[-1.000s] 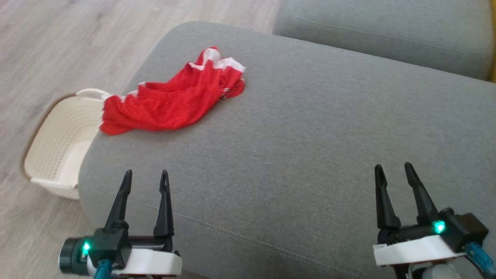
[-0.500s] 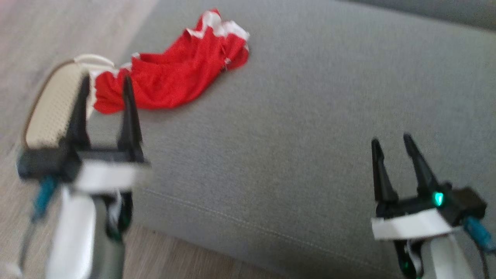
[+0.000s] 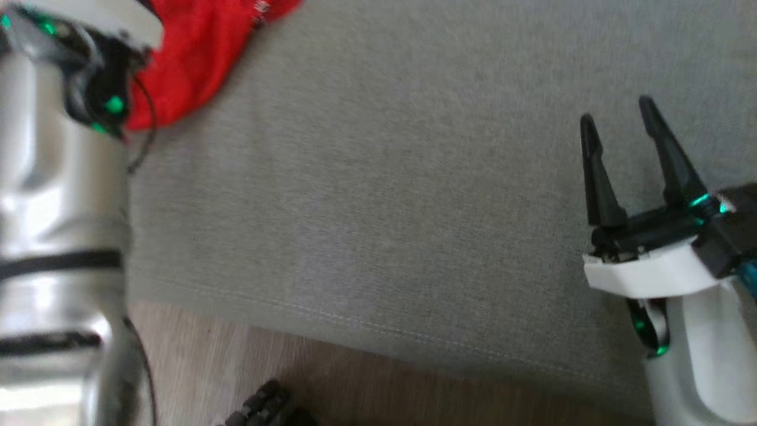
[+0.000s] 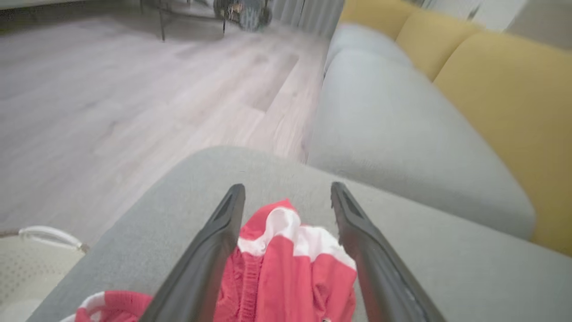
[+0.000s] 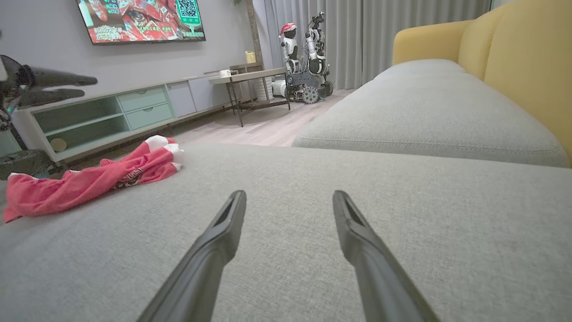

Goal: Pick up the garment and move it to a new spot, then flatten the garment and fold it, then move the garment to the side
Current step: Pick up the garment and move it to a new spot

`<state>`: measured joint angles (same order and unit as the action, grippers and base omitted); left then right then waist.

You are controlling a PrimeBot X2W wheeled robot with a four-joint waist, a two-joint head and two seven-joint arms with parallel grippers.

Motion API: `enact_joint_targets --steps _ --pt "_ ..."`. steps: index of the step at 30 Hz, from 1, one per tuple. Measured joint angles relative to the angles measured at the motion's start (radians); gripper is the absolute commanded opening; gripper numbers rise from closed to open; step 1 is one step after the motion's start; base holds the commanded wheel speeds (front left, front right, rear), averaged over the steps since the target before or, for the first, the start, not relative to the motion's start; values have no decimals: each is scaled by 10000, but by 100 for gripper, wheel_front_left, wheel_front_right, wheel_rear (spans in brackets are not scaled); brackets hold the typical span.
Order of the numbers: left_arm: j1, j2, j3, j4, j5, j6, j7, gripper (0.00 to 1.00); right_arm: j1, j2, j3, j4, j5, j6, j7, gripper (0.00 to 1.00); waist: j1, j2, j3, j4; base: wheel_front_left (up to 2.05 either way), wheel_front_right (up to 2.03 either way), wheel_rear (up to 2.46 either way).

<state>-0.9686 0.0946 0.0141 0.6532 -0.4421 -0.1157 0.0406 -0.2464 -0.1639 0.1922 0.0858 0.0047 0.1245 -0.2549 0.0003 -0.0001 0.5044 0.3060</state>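
Hovering over grey sofa cushion (image 3: 366, 177), left hand (image 4: 288, 190) spread, nothing pinched; crumpled red garment (image 4: 290, 268) lies between its fingers, contact unclear. Right hand (image 3: 618, 115) spread, empty; garment well off to its left, on same cushion.

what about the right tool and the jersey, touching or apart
Apart. Right wrist view: bare grey cushion lies between the open right tool and the jersey, off to the view's left.
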Motion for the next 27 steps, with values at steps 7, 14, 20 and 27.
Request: enact_joint_targets --steps 7,14,20,27 --pt "-1421 815 -138 2661 485 577 1482 100 -526 -109 -15 -345 -4 0 -10 100 0 0 1216 -532 0 0 0" --pt "-2162 1018 -155 4000 307 443 2048 100 -805 -102 58 -600 -2 0 -33 100 -3 1 1695 -1039 0 0 0" --pt "-2408 1363 -215 4479 297 293 1540 0 -1048 -52 159 -560 12 0 -33 100 -3 0 1740 -1333 0 0 0" --pt "-2022 1419 -491 4675 451 84 -153 0 -1048 219 205 -232 117 0 -29 100 -3 0 1143 -1611 0 0 0"
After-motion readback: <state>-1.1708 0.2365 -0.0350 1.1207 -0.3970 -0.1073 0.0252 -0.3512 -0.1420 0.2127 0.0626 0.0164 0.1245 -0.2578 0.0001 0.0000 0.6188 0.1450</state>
